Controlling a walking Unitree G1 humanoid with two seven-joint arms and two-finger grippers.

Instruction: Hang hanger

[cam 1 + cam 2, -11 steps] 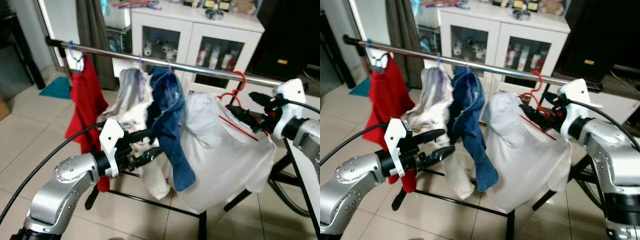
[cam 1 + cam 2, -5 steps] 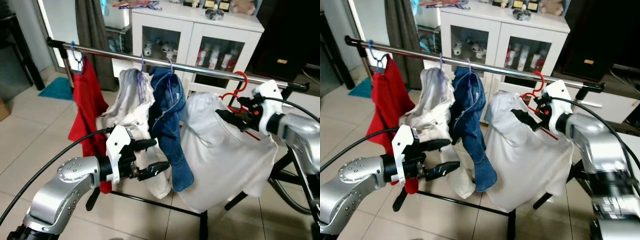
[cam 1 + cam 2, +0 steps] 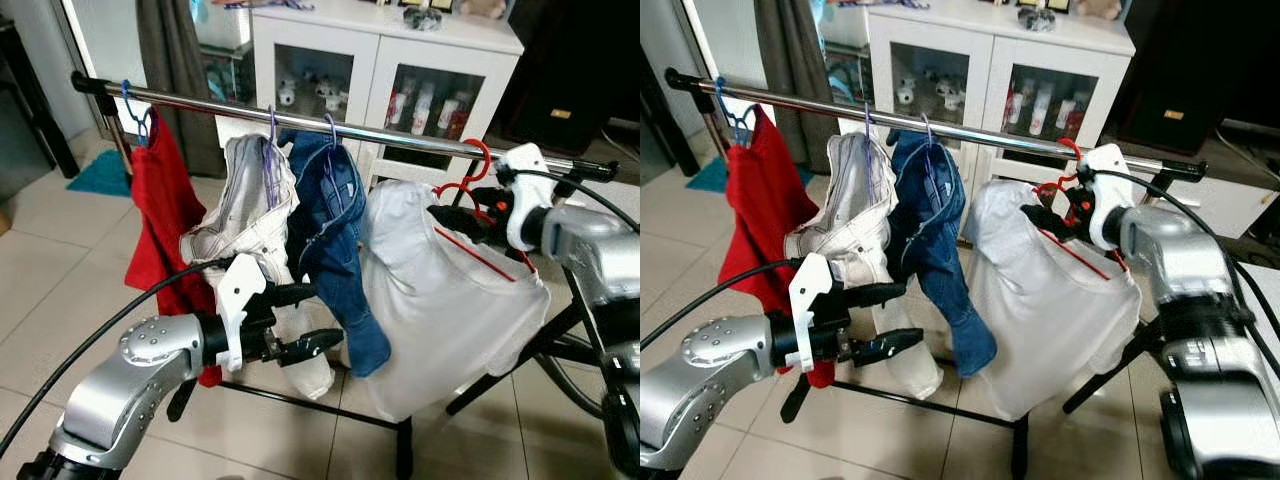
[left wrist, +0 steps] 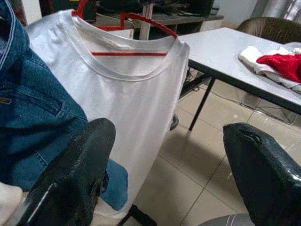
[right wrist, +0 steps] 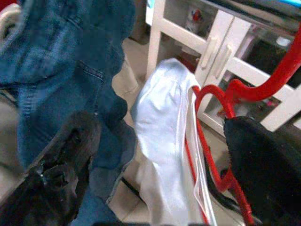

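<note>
Four garments hung on one rail (image 3: 400, 136): one red garment (image 3: 158, 215) at nine o'clock, one cream garment (image 3: 245, 215), one pair of denim jeans (image 3: 335, 250) and one white T-shirt (image 3: 440, 300) at three o'clock. One red hanger (image 3: 470, 190) showed, and two grippers: left gripper (image 3: 315, 320), right gripper (image 3: 452, 217).

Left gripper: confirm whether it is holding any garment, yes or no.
No: the left gripper sits open in front of the hanging clothes, its two black fingers spread apart with nothing between them.
</note>
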